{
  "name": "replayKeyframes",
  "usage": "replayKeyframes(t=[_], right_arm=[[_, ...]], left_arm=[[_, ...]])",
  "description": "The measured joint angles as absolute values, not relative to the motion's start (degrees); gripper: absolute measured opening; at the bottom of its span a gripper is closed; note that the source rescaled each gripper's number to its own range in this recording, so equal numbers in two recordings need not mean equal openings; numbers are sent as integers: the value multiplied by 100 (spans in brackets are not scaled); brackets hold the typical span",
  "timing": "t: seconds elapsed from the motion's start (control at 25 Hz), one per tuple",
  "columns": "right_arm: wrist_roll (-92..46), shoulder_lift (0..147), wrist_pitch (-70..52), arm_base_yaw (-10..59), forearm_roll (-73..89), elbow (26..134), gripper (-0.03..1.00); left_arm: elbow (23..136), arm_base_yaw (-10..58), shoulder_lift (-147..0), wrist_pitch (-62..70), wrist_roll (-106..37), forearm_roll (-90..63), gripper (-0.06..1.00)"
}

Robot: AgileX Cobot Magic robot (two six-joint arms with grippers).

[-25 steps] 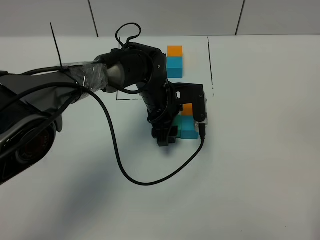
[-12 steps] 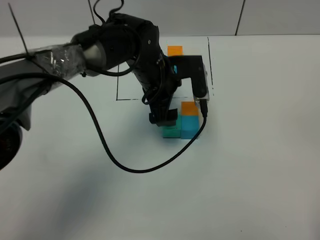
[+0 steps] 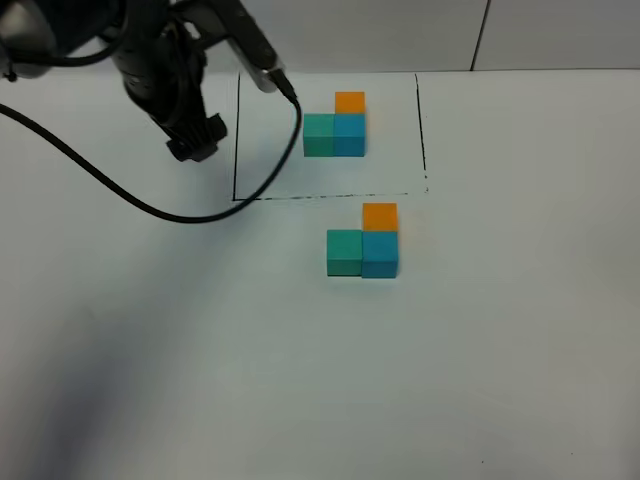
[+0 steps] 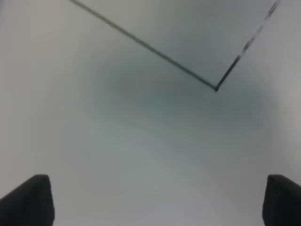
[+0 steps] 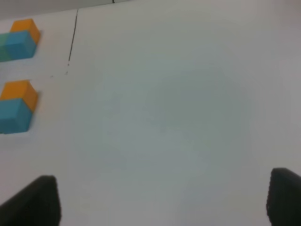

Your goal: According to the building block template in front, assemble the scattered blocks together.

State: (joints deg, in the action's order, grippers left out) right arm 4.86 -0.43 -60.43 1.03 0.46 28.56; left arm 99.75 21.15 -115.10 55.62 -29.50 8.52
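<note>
The building block template (image 3: 340,125) is an L of teal, blue and orange cubes inside a thin black drawn rectangle (image 3: 237,140) at the back. Just in front of that frame, the scattered blocks stand together in the same L. The teal cube (image 3: 344,252) touches the blue cube (image 3: 380,254), and the orange cube (image 3: 380,216) sits behind the blue one. My left gripper (image 3: 194,148) hangs open and empty left of the frame; its wrist view shows only table and a frame corner (image 4: 215,88). My right gripper (image 5: 162,200) is open over bare table, with the blue cube (image 5: 14,115) and orange cube (image 5: 19,92) off to one side.
A black cable (image 3: 150,205) loops from the left arm across the table, left of the frame. The white table (image 3: 500,330) ends at a grey wall at the back. The right arm is outside the exterior high view.
The left gripper opened and let go of the teal cube beside the blue one. The left arm then rose and pulled back to the far left, uncovering both clusters.
</note>
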Motion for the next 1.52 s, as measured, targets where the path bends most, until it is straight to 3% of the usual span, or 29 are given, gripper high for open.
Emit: replayKeyframes(t=[0.36, 0.64, 1.12, 1.52], right_arm=[[486, -43, -6043, 103, 46, 2856, 77], [486, -43, -6043, 103, 46, 2856, 77], [486, -43, -6043, 103, 46, 2856, 77], [486, -43, -6043, 103, 51, 2856, 77]], left_arm=[[9759, 502, -10900, 5678, -2337, -124, 98], [8506, -285, -9672, 5247, -1931, -227, 97], [5988, -272, -6205, 4838, -1018, -274, 94], [4747, 35, -3867, 5266, -680, -265, 92]])
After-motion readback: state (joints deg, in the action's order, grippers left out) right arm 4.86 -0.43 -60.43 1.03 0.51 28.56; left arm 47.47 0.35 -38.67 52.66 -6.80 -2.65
